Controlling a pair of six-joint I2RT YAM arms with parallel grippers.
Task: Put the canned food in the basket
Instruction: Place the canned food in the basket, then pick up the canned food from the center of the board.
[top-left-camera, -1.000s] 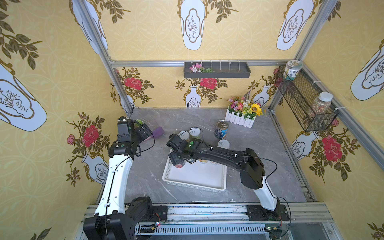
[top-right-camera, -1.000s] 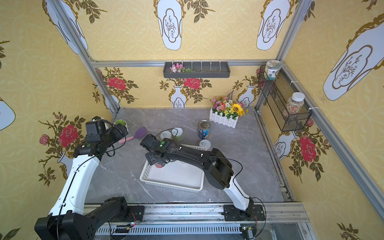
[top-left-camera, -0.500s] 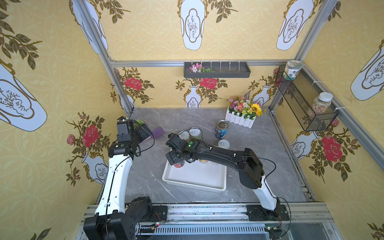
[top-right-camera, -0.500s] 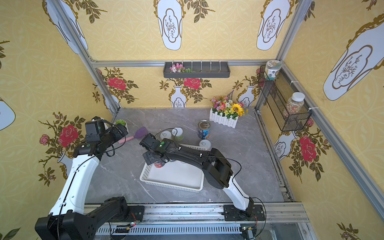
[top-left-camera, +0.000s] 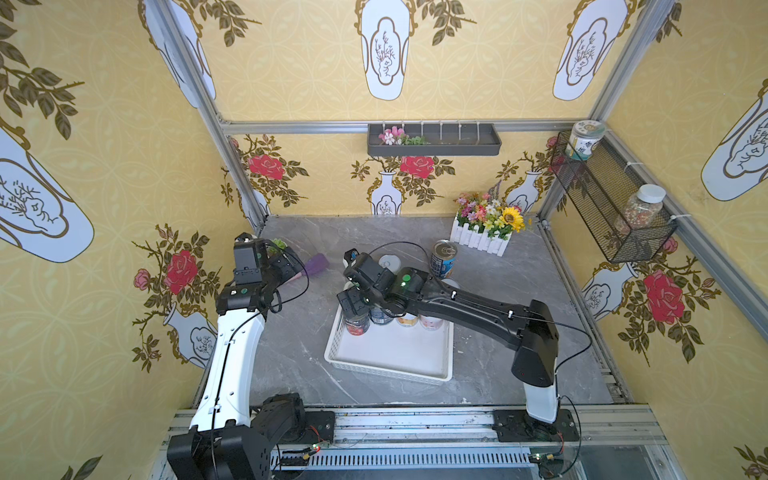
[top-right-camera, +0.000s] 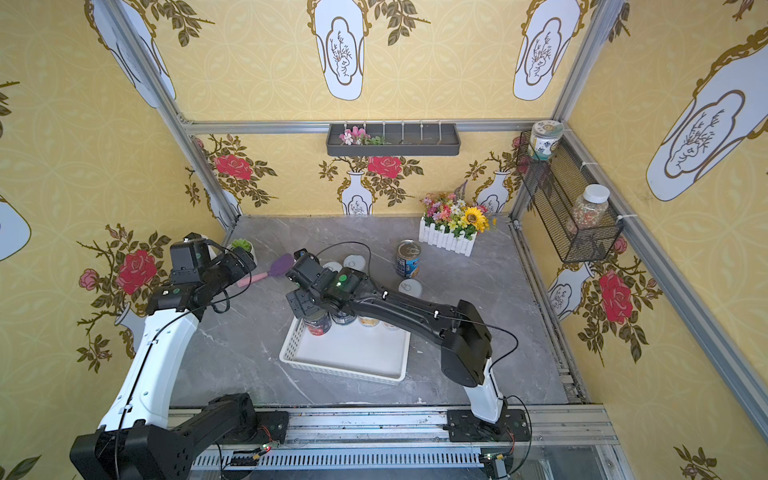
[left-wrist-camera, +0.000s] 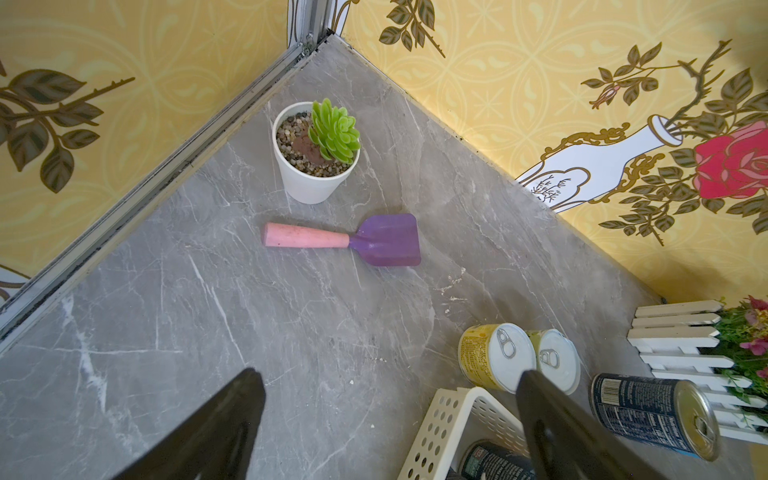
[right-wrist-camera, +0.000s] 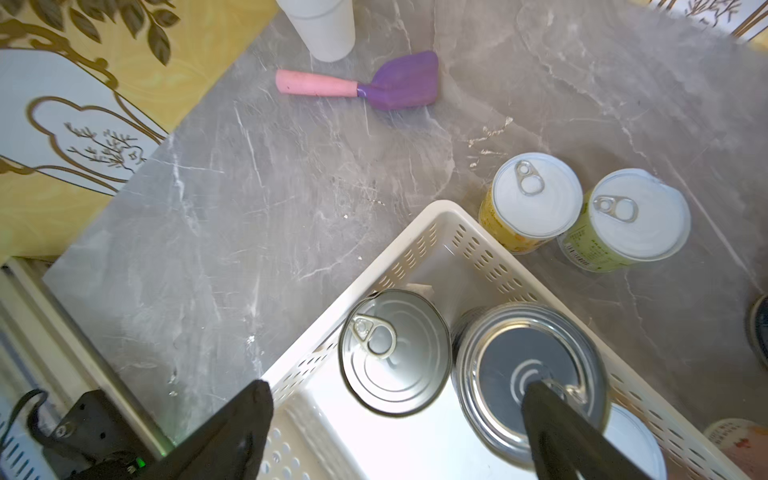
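Note:
The white perforated basket (top-left-camera: 388, 357) lies mid-table in both top views. Several cans stand along its far side, among them a red-labelled can (top-left-camera: 356, 325) in the corner and a dark one (top-left-camera: 380, 316) next to it. My right gripper (top-left-camera: 353, 303) hangs open just above them. In the right wrist view its jaws (right-wrist-camera: 397, 399) stand wide and empty over the silver tops (right-wrist-camera: 395, 351). Outside the basket stand a tall blue can (top-left-camera: 444, 258), a yellow can (right-wrist-camera: 534, 199) and a green one (right-wrist-camera: 623, 220). My left gripper (left-wrist-camera: 388, 382) is open and empty over bare table at the left.
A purple spatula with a pink handle (left-wrist-camera: 353, 241) and a potted succulent (left-wrist-camera: 316, 153) sit in the far left corner. A white-fenced flower box (top-left-camera: 484, 232) stands at the back right. A black wire basket (top-left-camera: 611, 208) with jars hangs on the right wall.
My right gripper's jaws have opened, letting go of the red-labelled can, which now stands in the basket's corner. The left arm has stayed put.

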